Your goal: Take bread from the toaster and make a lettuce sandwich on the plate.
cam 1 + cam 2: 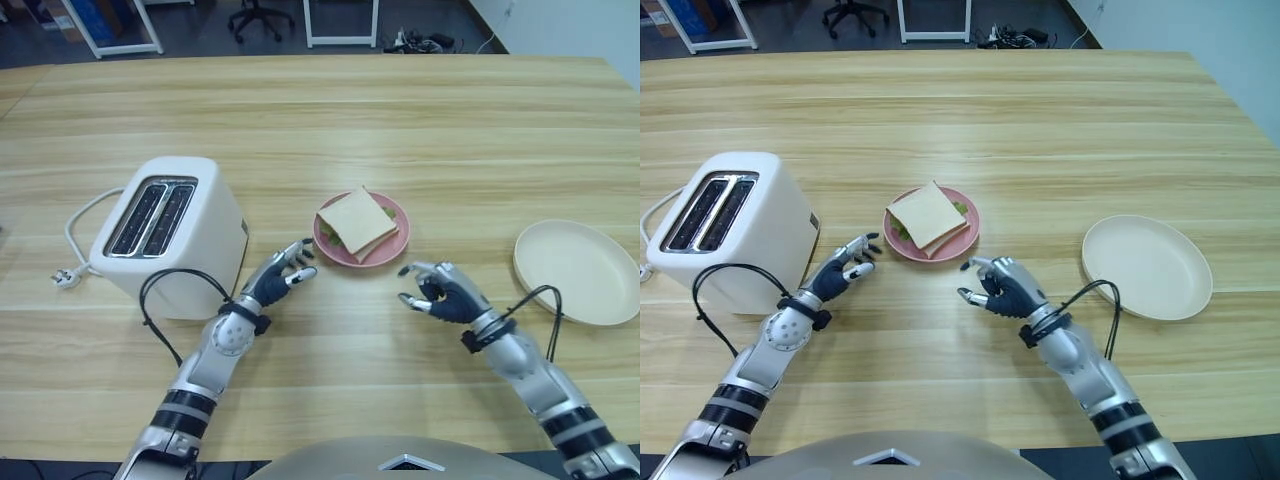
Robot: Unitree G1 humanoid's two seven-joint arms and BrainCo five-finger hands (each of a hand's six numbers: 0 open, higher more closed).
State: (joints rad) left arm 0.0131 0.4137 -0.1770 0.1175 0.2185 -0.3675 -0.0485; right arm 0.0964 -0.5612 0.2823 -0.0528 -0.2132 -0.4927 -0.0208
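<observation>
"Pink plate at mid-tabletop: is that the sandwich, finished?"

"It looks so to me. The sandwich lies on that plate, a bread slice on top and a fringe of lettuce showing at its far edge. The white toaster stands to my left, and I see no bread rising from its slots."

"And your hands?"

"Both are low over the wood, near the plate, one on each side, and neither touches it. My left hand is just beside the toaster, its fingers stretched out and slightly spread toward the plate. My right hand has its fingers loosely curled, pinching nothing. The cream plate further to my right is bare."

"What does the closing step ask?"

"By my reckoning, restraint. The top slice sits skewed over the rim, so any squaring-up should be a light nudge from one side. When the hands draw away, they should go up and outward, clear of the plate and the toaster's cord."
</observation>
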